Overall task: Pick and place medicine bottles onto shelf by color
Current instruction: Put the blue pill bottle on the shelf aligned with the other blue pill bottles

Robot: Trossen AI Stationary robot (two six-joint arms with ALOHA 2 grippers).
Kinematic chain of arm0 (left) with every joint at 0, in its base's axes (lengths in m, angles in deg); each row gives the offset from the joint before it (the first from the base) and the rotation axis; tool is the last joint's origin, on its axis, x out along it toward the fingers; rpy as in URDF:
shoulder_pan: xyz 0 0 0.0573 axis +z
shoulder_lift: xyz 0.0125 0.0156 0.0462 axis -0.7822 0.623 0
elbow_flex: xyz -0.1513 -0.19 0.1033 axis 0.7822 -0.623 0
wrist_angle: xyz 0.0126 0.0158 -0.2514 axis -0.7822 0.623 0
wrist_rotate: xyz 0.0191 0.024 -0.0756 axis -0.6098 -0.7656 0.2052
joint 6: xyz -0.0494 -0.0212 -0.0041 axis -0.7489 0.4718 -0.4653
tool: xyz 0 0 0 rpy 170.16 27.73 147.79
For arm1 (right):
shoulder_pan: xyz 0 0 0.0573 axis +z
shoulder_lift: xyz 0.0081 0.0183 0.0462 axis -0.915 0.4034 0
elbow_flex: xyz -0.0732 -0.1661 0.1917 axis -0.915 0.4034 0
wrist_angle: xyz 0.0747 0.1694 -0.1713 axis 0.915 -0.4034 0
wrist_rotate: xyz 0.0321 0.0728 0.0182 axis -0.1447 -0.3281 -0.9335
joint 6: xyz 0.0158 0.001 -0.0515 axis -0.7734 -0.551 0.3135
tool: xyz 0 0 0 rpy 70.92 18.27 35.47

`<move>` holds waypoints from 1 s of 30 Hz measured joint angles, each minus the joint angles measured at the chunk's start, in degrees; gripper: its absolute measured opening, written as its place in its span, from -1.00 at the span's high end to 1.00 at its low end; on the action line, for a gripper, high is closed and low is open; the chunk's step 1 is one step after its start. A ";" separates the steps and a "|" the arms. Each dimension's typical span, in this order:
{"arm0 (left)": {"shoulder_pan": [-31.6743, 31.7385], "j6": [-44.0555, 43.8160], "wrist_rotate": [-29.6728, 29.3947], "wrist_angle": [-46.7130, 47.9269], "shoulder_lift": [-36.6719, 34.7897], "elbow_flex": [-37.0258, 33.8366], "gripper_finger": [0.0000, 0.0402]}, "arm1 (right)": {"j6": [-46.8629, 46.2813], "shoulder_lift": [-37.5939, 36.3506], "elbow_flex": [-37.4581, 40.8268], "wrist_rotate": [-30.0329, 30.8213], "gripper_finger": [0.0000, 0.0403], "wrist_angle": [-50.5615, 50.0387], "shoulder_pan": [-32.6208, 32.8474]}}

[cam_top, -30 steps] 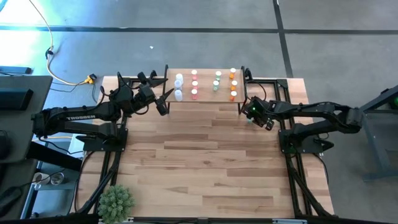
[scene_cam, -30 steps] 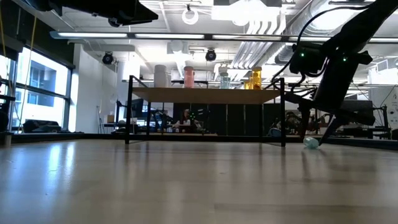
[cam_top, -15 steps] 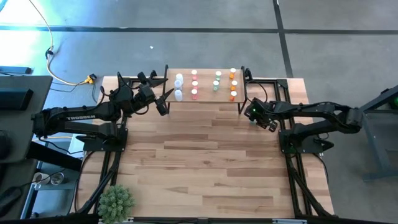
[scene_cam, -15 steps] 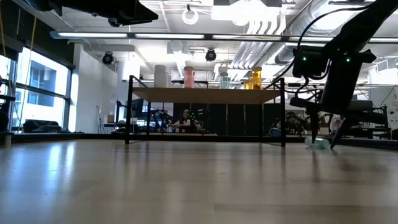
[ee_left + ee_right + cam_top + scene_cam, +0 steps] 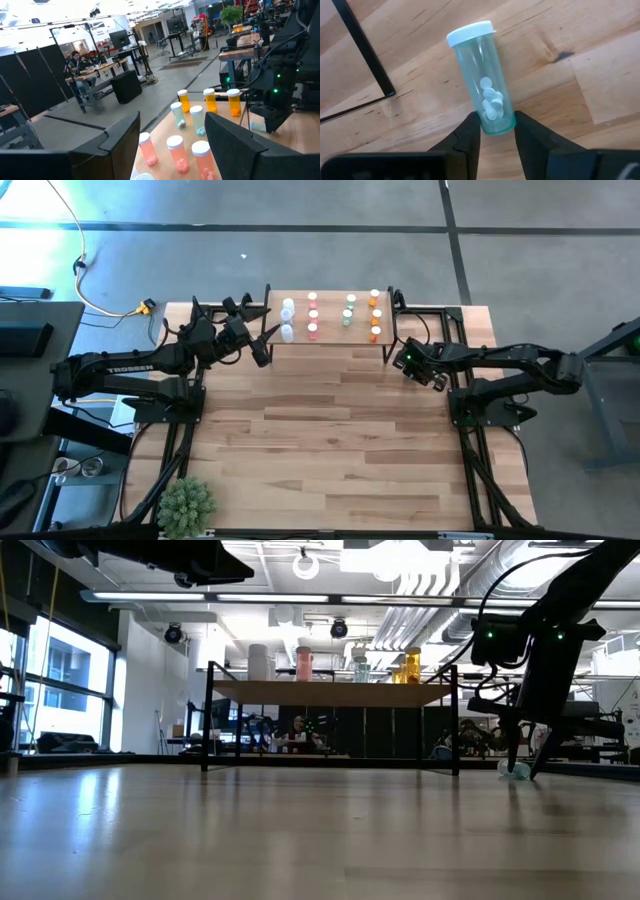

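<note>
Green bottle (image 5: 482,95) lies between right claw (image 5: 496,131) fingers.

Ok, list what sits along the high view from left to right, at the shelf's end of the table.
Left pincer, open, beside the shelf → white bottles → pink-red bottles → green bottles → orange bottles → right pincer, down at the table just past the shelf's right end.
</note>
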 joint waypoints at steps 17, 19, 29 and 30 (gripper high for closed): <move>0.00 0.03 0.00 0.09 0.00 0.00 -0.05 | 3.91 -0.14 -0.02 -0.22 0.66 0.20 -0.02; 0.01 0.02 0.00 0.09 0.00 0.00 -0.05 | 4.40 -0.50 -0.02 -0.37 0.66 0.06 -0.02; 0.01 0.04 0.00 0.07 0.00 0.00 -0.05 | 6.45 -5.26 -0.02 1.89 0.67 0.28 0.05; 0.02 0.03 0.00 0.09 0.00 0.00 -0.05 | 6.45 -5.87 -0.02 2.30 0.67 0.30 0.07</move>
